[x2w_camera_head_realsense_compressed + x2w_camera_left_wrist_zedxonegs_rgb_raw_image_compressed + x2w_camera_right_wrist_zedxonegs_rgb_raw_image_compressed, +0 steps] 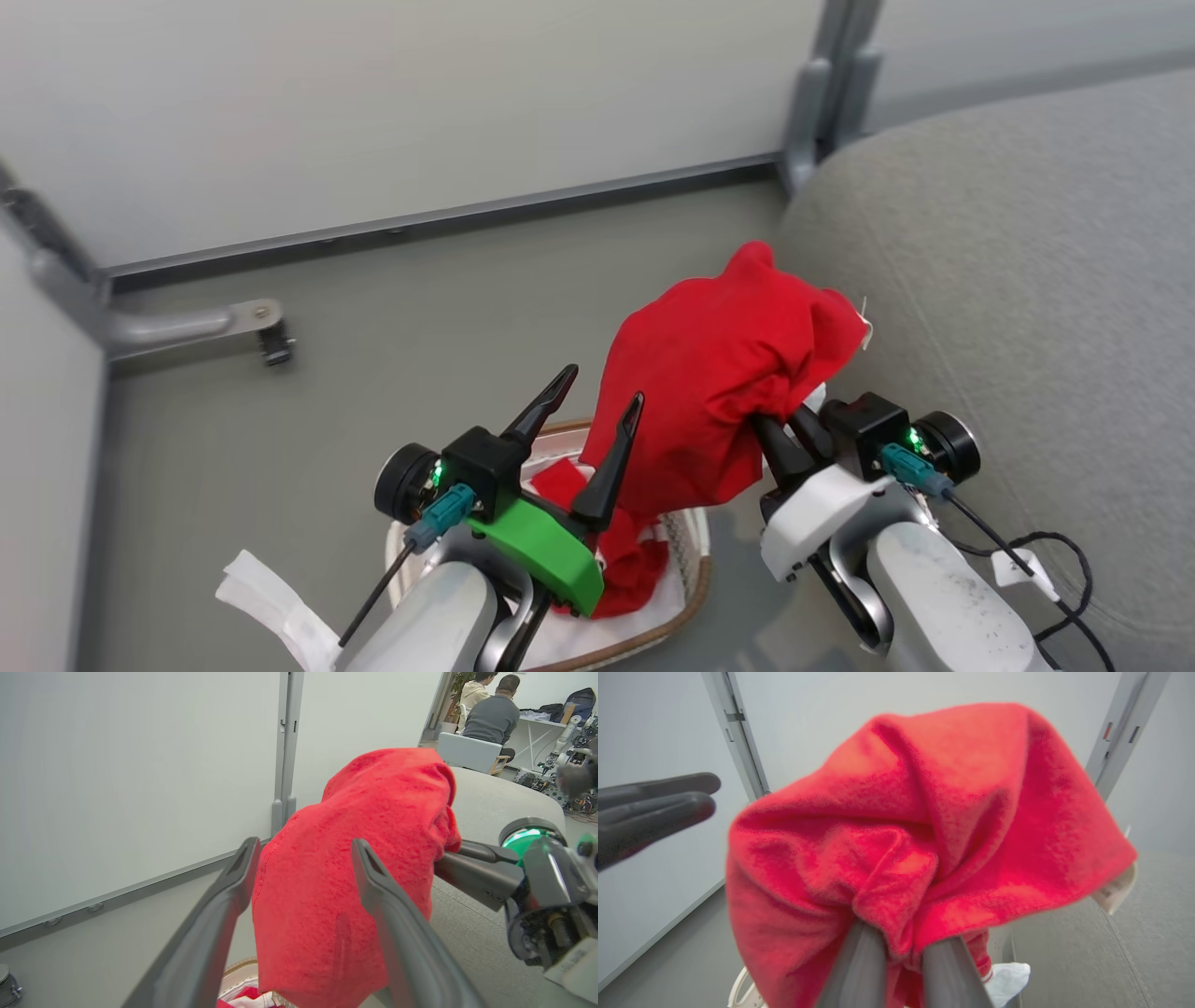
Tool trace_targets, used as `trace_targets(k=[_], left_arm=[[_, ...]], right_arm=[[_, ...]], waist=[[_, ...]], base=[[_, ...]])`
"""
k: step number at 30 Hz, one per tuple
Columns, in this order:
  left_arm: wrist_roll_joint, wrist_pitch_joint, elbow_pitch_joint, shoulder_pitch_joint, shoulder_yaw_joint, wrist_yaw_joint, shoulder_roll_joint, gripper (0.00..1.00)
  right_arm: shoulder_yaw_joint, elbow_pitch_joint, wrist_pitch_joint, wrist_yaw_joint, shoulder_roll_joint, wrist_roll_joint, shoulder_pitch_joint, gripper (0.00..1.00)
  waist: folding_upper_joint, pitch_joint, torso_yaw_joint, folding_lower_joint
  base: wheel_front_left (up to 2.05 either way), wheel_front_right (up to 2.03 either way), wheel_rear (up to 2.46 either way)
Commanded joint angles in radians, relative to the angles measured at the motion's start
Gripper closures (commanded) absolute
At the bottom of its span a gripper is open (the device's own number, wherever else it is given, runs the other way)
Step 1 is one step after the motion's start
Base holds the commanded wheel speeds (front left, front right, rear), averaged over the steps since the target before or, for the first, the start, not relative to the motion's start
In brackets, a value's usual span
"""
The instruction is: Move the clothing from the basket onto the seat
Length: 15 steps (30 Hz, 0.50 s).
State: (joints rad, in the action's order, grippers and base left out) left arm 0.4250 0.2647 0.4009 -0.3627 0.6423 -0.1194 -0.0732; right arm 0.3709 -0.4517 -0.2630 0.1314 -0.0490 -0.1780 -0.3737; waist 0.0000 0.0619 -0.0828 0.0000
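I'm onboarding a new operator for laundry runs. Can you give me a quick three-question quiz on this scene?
1. True or false: the left gripper grips the lifted red garment.
2. Which gripper is clamped on that garment? A) left B) right C) both
3. Fill in: more red clothing lies in the ___.

Key: 1 false, its jaws stand open beside the cloth; 2 B, the right gripper; 3 basket.
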Motion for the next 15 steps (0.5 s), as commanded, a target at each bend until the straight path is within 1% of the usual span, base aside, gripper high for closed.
trace_targets(k=[1, 6, 10, 15], left_arm=[[-0.015, -0.001, -0.003, 0.016, -0.009, -0.004, -0.001, 0.00], [-0.044, -0.001, -0.011, 0.032, -0.028, -0.010, 0.001, 0.00], [-0.071, 0.000, -0.022, 0.037, -0.033, -0.012, 0.000, 0.00], [-0.084, 0.000, -0.040, 0.041, -0.024, -0.013, -0.004, 0.00]], right_arm=[[-0.010, 0.011, -0.003, -0.001, -0.003, 0.006, 0.018, 1.00], [-0.047, 0.033, -0.003, -0.001, -0.003, 0.014, 0.044, 1.00], [-0.069, 0.051, -0.003, -0.001, -0.003, 0.035, 0.061, 1.00], [-0.115, 0.062, -0.003, -0.001, -0.003, 0.069, 0.055, 1.00]], waist=[[0.0000, 0.035, -0.153, 0.0000], [0.0000, 0.053, -0.271, 0.0000], [0.0000, 0.074, -0.348, 0.0000], [0.0000, 0.109, -0.398, 0.0000]], base=[[0.00, 0.00, 0.00], [0.00, 0.00, 0.00], [0.00, 0.00, 0.00], [0.00, 0.00, 0.00]])
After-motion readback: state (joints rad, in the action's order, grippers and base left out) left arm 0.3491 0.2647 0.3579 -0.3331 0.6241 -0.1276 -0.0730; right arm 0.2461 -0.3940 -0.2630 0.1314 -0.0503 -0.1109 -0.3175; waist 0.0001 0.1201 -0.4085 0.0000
